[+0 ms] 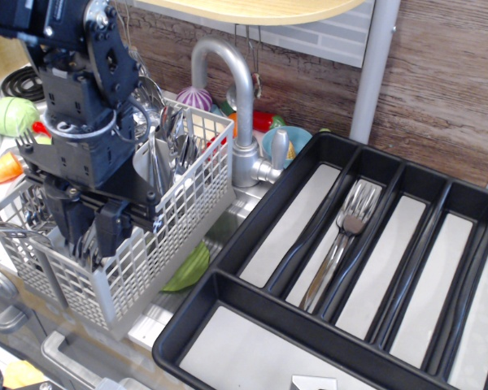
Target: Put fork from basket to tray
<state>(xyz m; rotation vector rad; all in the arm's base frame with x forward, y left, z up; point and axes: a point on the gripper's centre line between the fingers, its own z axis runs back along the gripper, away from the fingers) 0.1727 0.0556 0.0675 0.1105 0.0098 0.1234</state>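
Nearest the camera, the black tray [228, 305] fills the lower right, its front cross compartment lying just right of the basket's near corner. The basket [159, 252] stands left of the tray, touching or almost touching it, its mesh wall facing the camera. The gripper [85, 231] is sunk into the basket's front compartment, its black fingers [110, 231] among upright fork tines [89, 244]; whether the jaws hold one cannot be told, since the mesh and the cutlery hide the tips. Further back in the basket stand more steel handles [171, 134]. In the tray, right of the basket, forks [342, 240] already lie in the second long compartment, tines pointing away. Behind the basket rises the grey tap [236, 97], with toy vegetables [197, 97] beyond it
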